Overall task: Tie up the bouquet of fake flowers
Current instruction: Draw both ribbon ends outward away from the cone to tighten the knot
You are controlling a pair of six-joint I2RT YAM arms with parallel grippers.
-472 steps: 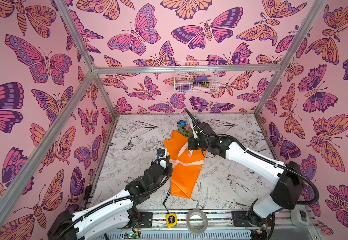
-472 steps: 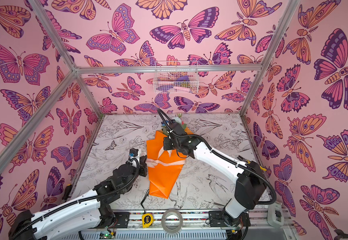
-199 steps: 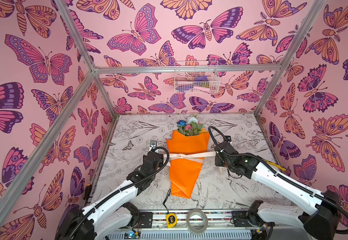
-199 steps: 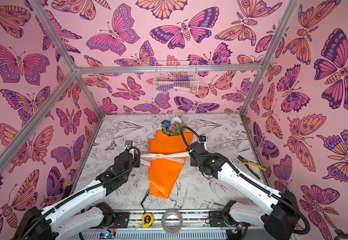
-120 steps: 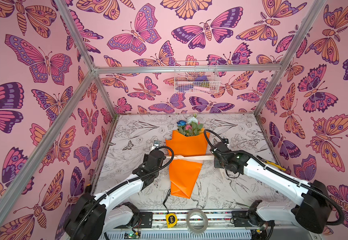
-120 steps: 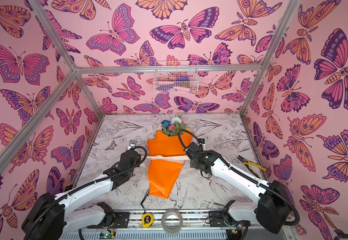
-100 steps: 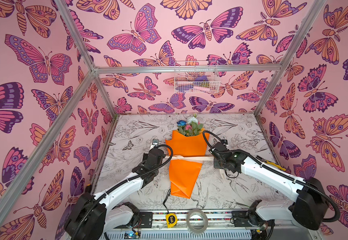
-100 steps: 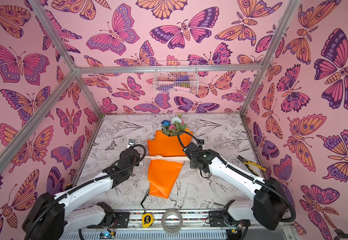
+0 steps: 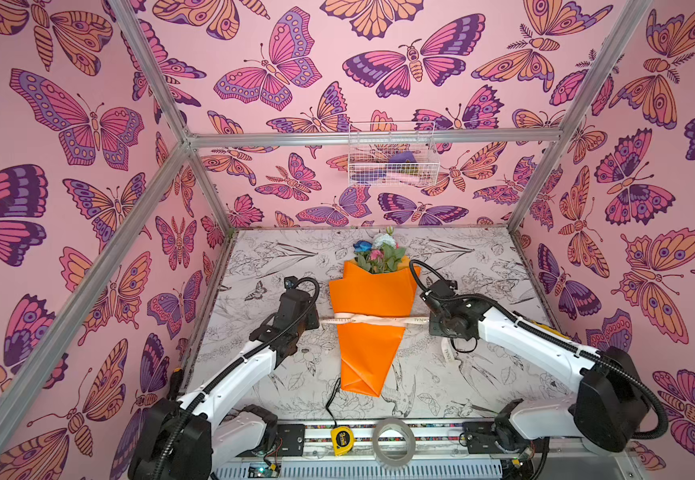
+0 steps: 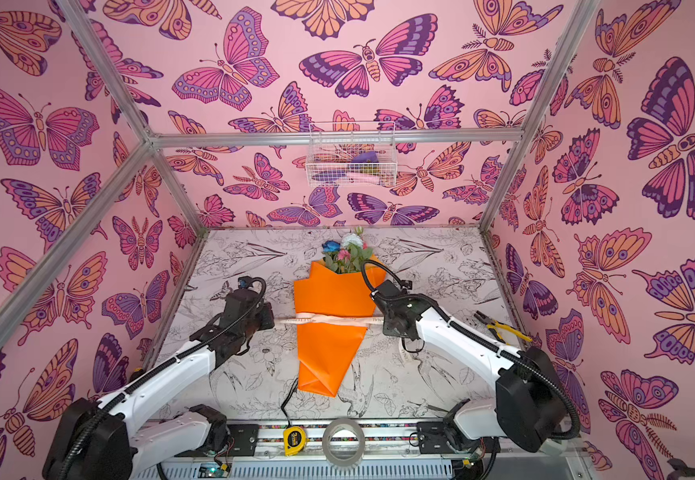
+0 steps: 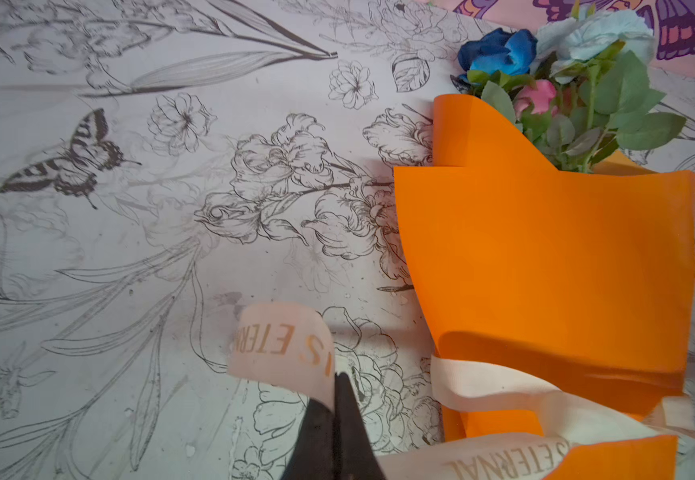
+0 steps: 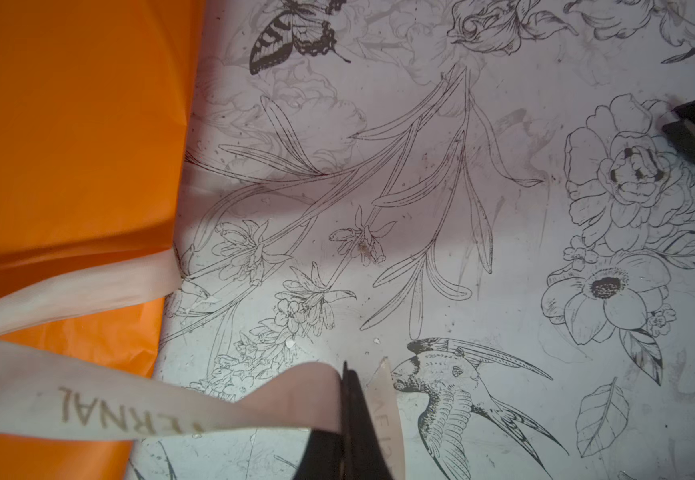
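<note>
Left gripper (image 9: 317, 320) first, folks: black fingers pressed tight together, pinching one end of the cream fabric ribbon with gold lettering (image 9: 372, 320). Right gripper (image 9: 429, 321) mirrors it on the opposite side, clamped on the other end, with a short loose tail curling down past it. Both wrist views show ribbon nipped between closed fingertips.

Now from the near edge. On the front rail sit a small yellow tape measure (image 9: 340, 438) and, just beside it, a roll of clear tape (image 9: 393, 440). Next comes the white tabletop printed with black line-drawn flowers and birds (image 9: 483, 374). Lying flat in its middle is the bouquet of fake flowers in its glossy orange paper wrap (image 9: 372, 291), folded narrow foot pointing toward the near edge. Off to the right, near the side wall, lie yellow-handled pliers (image 10: 503, 330).

Across the bouquet's waist the ribbon runs straight between the two grippers, and the paper is drawn in there. In the wrist views two runs of ribbon show against the orange; whether they are knotted I cannot tell.

Farther back, blue, pink and pale blooms with green leaves poke out of the wrap's open mouth, close to the back wall. Up on that butterfly-papered wall hangs a white wire basket (image 9: 391, 153), its contents too small to make out.
</note>
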